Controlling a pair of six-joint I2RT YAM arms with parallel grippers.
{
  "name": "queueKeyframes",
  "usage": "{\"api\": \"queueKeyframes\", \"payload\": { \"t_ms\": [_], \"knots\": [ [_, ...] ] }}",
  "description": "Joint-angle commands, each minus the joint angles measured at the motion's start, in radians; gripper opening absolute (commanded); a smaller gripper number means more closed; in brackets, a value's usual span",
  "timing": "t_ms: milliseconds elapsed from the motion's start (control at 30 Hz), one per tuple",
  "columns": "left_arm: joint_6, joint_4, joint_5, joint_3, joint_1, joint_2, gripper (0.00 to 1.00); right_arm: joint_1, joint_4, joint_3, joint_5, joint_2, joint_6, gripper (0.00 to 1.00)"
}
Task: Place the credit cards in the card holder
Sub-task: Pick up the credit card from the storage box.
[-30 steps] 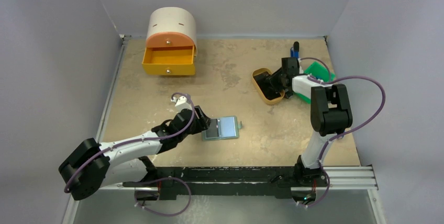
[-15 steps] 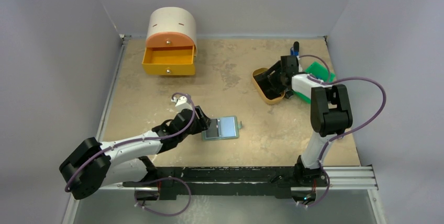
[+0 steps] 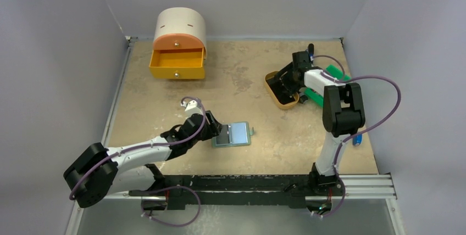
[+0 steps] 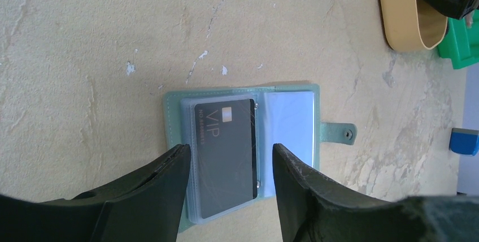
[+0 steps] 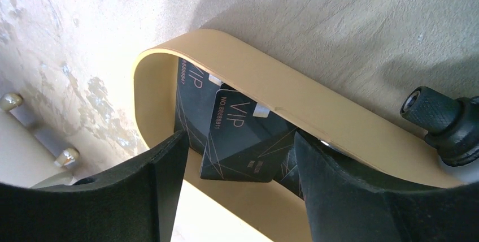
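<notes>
The card holder [image 3: 235, 134] lies open on the table, its teal rim [image 4: 169, 106] and side tab [image 4: 339, 133] showing. One black credit card [image 4: 226, 151] sits in its left clear pocket. My left gripper [image 4: 230, 148] is open, one finger on each side of that card's near end; in the top view the left gripper [image 3: 217, 132] is at the holder's left edge. Three more overlapping credit cards [image 5: 240, 132] lie in the tan oval tray [image 5: 316, 106]. My right gripper [image 5: 238, 146] hangs open just over them, the right gripper [image 3: 286, 84] at the tray [image 3: 276, 99] in the top view.
An orange drawer unit [image 3: 177, 62] with its drawer open stands at the back left. A bright green bin [image 3: 328, 76] sits right of the tray, behind the right arm. A blue stick [image 3: 310, 51] is behind it, and a small blue thing [image 3: 357, 140] lies near the right edge.
The right gripper's jaws have spread wider and it has shifted slightly farther back over the tray; the right arm's elbow swung left. The left arm and card holder have not moved.
</notes>
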Motion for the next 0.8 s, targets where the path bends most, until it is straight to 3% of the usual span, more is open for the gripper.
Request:
{"api": "queueKeyframes", "payload": {
  "t_ms": [0,267,500,767],
  "knots": [
    [0.015,0.037,0.009,0.043,-0.003,0.01,0.54,-0.006,-0.013,-0.015,0.003,0.036,-0.009,0.71],
    [0.014,0.031,0.004,0.039,-0.003,0.005,0.54,-0.008,0.022,-0.028,-0.019,0.047,-0.018,0.53],
    [0.015,0.028,-0.003,0.036,-0.003,0.0,0.55,-0.007,0.05,-0.071,0.01,-0.018,-0.02,0.48],
    [0.014,0.032,-0.002,0.034,-0.003,0.003,0.54,-0.007,0.081,-0.134,0.022,-0.114,-0.027,0.34]
  ]
}}
